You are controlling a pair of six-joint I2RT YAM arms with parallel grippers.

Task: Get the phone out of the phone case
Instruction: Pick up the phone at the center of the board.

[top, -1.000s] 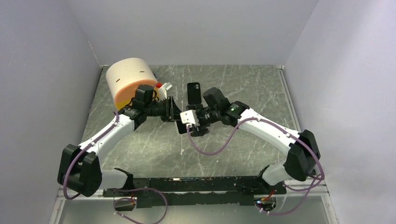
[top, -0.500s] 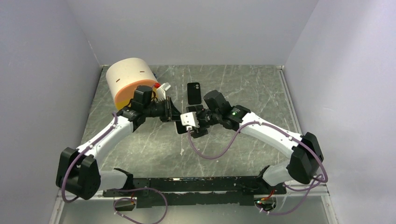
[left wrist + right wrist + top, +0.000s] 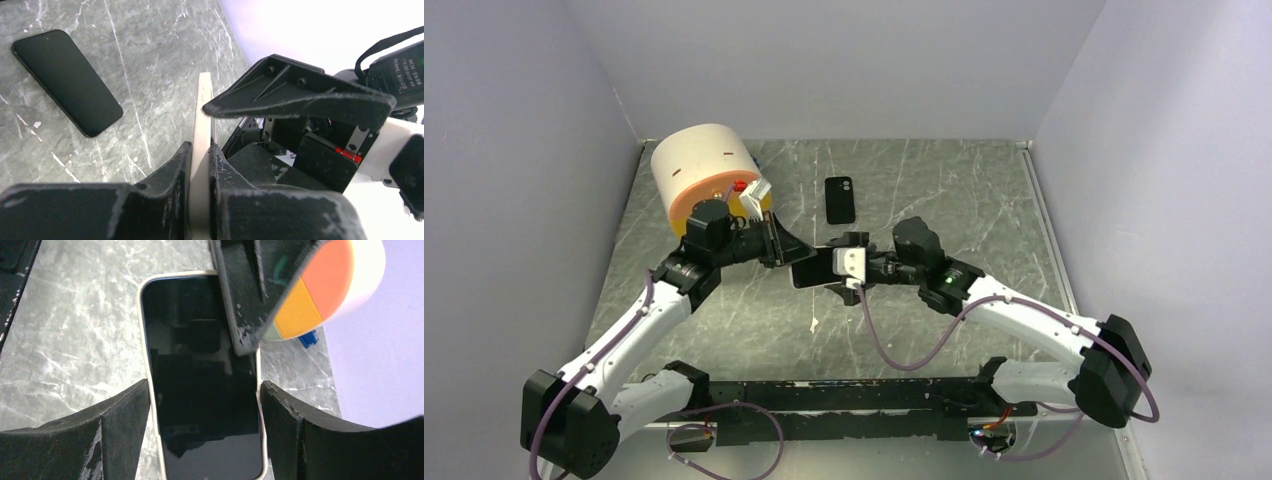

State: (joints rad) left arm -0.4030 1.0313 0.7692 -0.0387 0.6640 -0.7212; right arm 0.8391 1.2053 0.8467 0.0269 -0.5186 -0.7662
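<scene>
A black-screened phone point(image 3: 202, 390) in a cream phone case point(image 3: 145, 340) hangs above the table between both arms, and shows as a dark slab point(image 3: 807, 271) in the top view. My right gripper point(image 3: 205, 385) is shut across the case's width, one finger on each long side. My left gripper point(image 3: 201, 147) is shut on the case's edge point(image 3: 204, 110), which I see end-on as a thin cream strip between its fingers. One left finger point(image 3: 245, 300) covers the phone's upper right corner in the right wrist view.
A second black phone point(image 3: 840, 200) lies flat on the marble table point(image 3: 984, 200) behind the grippers, and another lies under them, seen in the left wrist view point(image 3: 67, 82). A cream tub point(image 3: 701, 170) with an orange and yellow face lies at the back left. Walls close in on three sides.
The left gripper has closed onto the case's edge. Both arms have risen a little, carrying the cased phone higher above the table.
</scene>
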